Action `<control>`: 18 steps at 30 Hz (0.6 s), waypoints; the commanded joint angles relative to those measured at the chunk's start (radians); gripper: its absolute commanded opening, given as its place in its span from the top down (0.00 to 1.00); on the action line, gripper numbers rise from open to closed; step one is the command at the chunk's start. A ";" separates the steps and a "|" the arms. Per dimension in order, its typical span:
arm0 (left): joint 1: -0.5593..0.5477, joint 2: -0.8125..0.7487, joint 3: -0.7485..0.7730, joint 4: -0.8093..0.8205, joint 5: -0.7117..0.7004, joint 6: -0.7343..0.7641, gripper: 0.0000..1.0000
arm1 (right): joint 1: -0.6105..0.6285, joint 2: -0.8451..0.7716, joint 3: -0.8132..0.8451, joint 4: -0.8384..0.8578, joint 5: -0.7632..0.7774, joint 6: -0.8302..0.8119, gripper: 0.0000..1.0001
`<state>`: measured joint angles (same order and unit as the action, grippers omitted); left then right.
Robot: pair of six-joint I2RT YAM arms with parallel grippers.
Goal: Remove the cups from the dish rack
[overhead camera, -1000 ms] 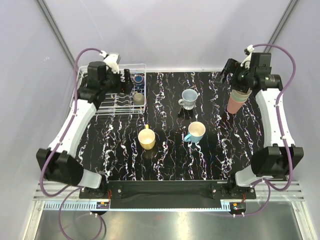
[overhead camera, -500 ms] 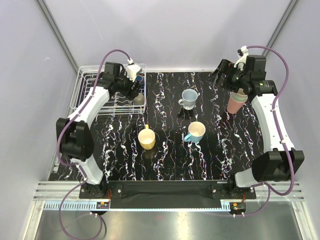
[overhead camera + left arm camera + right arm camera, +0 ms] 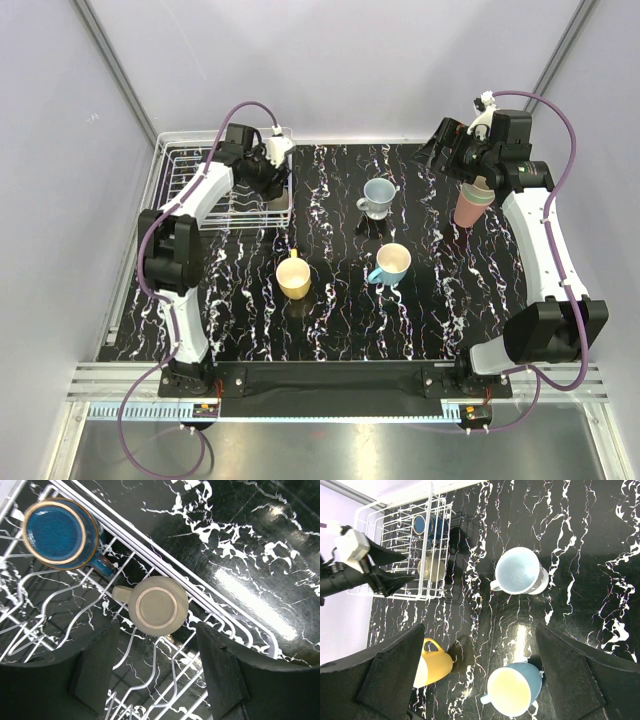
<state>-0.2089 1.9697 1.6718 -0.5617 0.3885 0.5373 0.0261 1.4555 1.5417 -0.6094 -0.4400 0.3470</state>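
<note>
The white wire dish rack (image 3: 180, 190) stands at the table's back left. In the left wrist view (image 3: 150, 560) it holds two upside-down mugs: a navy one (image 3: 60, 531) and a grey-brown one (image 3: 157, 605). My left gripper (image 3: 157, 672) is open and empty above the grey-brown mug; from the top it (image 3: 268, 178) hovers over the rack's right end. My right gripper (image 3: 442, 155) is open and empty above the table at the back right. On the table stand a pale blue mug (image 3: 377, 197), a cyan mug (image 3: 392, 263) with a cream inside, and a yellow mug (image 3: 293, 277).
A stack of tumblers (image 3: 470, 205), pinkish outside with green inside, stands at the right, just below my right gripper. The right wrist view shows the pale blue mug (image 3: 520, 571), cyan mug (image 3: 512, 689), yellow mug (image 3: 434, 669) and the rack (image 3: 400, 555).
My left gripper has swung right along the rack and now hangs over its right end above the two mugs. My right gripper has shifted slightly left of the tumbler stack.
</note>
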 commanded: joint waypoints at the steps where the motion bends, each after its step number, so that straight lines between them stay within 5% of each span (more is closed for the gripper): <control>1: -0.003 0.035 0.046 -0.007 0.027 0.033 0.32 | 0.008 -0.020 0.005 0.045 -0.026 -0.016 0.00; 18: -0.006 0.127 0.029 0.032 -0.014 -0.028 0.28 | 0.009 -0.026 -0.014 0.072 -0.031 -0.008 0.00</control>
<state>-0.2085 2.0758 1.6756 -0.5678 0.3698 0.5293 0.0261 1.4555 1.5341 -0.5907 -0.4458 0.3450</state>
